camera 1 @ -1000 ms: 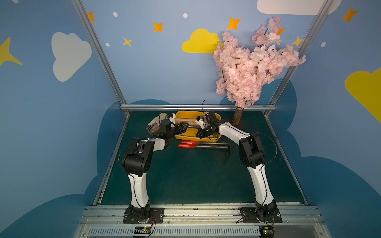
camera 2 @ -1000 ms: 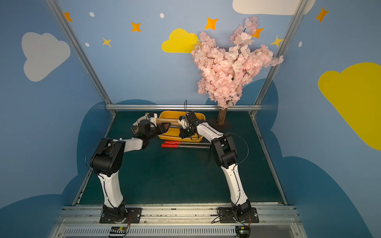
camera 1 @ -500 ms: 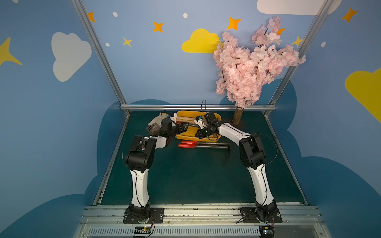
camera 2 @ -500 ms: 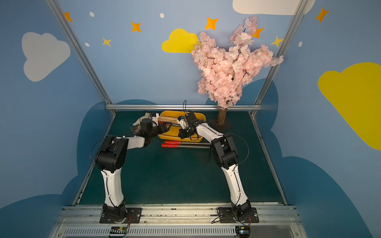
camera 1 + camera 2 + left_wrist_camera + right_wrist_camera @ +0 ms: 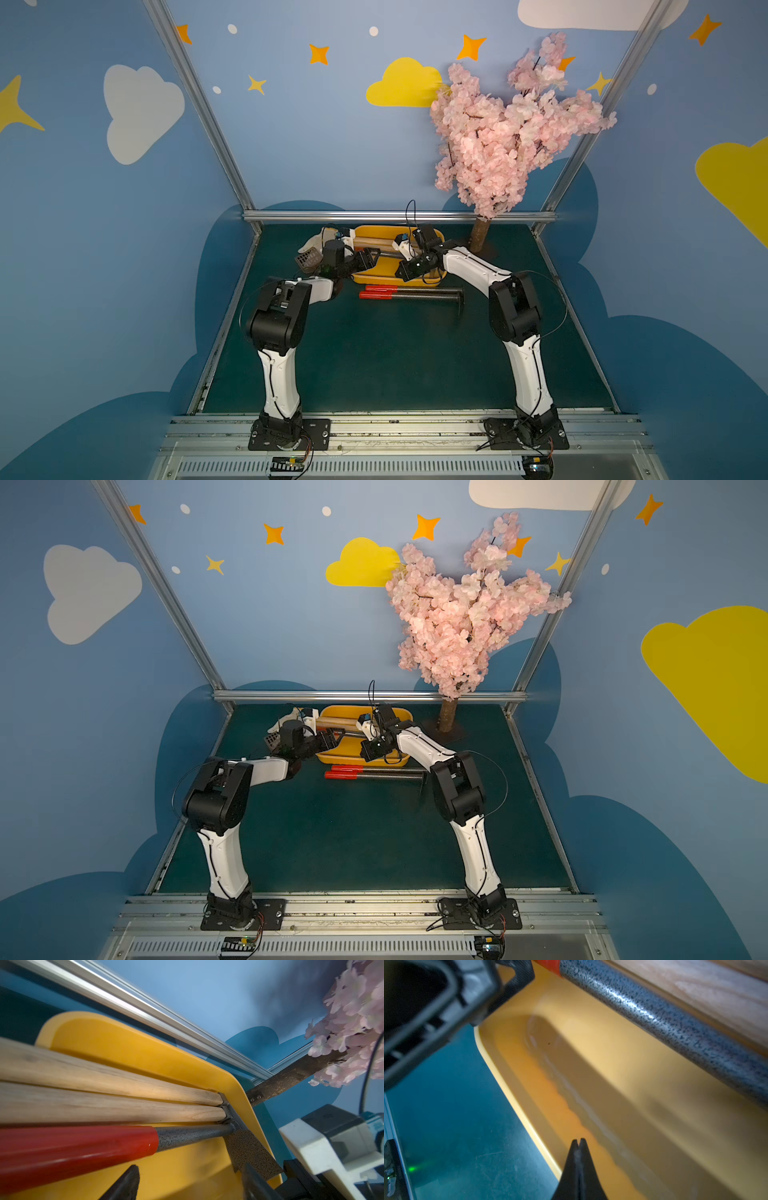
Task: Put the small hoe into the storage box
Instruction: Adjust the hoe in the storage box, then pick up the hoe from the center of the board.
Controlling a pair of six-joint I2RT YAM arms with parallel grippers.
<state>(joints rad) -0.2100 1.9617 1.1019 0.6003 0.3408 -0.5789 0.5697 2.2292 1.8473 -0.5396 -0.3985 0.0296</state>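
The small hoe (image 5: 187, 1136) is pictured apparently inside the storage box (image 5: 128, 1043); left gripper (image 5: 190, 1167) spread, right gripper (image 5: 579, 1140) closed, both empty; withdrawal remains.

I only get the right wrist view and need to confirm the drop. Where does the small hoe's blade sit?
Observer: The small hoe lies with its blade at the end wall of the storage box, beside two wooden handles.
Operator: Is the left gripper on it?
Observer: No, the left gripper stands open beside the hoe, holding nothing.
Operator: Any tools outside the box?
Observer: Two red-handled tools lie on the table in front of the box.
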